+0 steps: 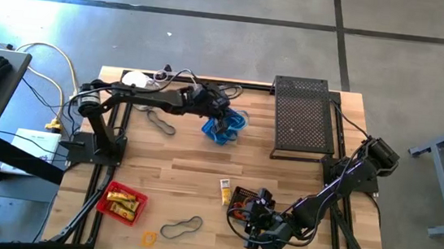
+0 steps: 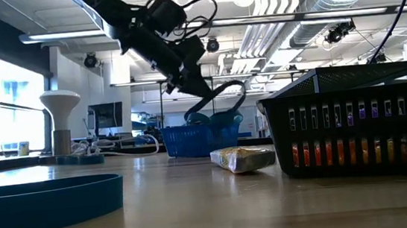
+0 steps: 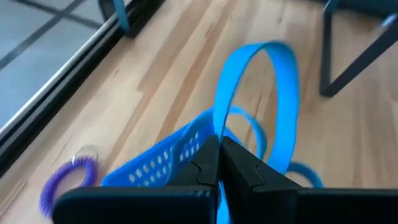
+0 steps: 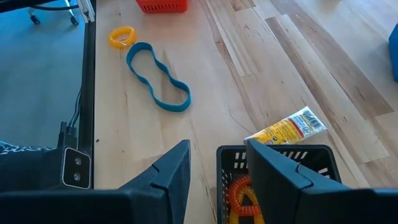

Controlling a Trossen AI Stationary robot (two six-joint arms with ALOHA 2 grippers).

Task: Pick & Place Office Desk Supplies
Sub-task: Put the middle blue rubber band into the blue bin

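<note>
Two end effectors are at work over the wooden table [image 1: 200, 180]. At the far middle of the table, the left end effector [image 1: 224, 123] has its fingers pressed together on a blue band loop [image 2: 220, 94], which hangs partly into the blue mesh basket [image 1: 225, 130] directly beneath it. From table height the loop arcs from the fingertips down into the basket; the left wrist view shows the same loop [image 3: 258, 93] curving out from between the closed fingers [image 3: 205, 165], with the basket wall [image 3: 165, 155] just below and a small purple ring [image 3: 65, 180] lying on the table beside it.

Near the front right, the right end effector [image 1: 254, 228] hovers above the black mesh basket [image 1: 245, 200], fingers partly spread. Its wrist view shows an orange coiled item [image 4: 239, 193] inside that basket, partly visible from overhead. A yellow tube [image 1: 224, 191] lies just beside the black basket, toward the table's middle.

Farther left along the front, a second blue band loop [image 1: 182, 228] and an orange ring [image 1: 148, 238] lie close together, with the red mesh basket [image 1: 122, 203] holding yellow pieces nearby. A third blue loop [image 1: 161, 122] lies left of the blue basket. At the far right sits a large black mesh tray [image 1: 304, 120].
</note>
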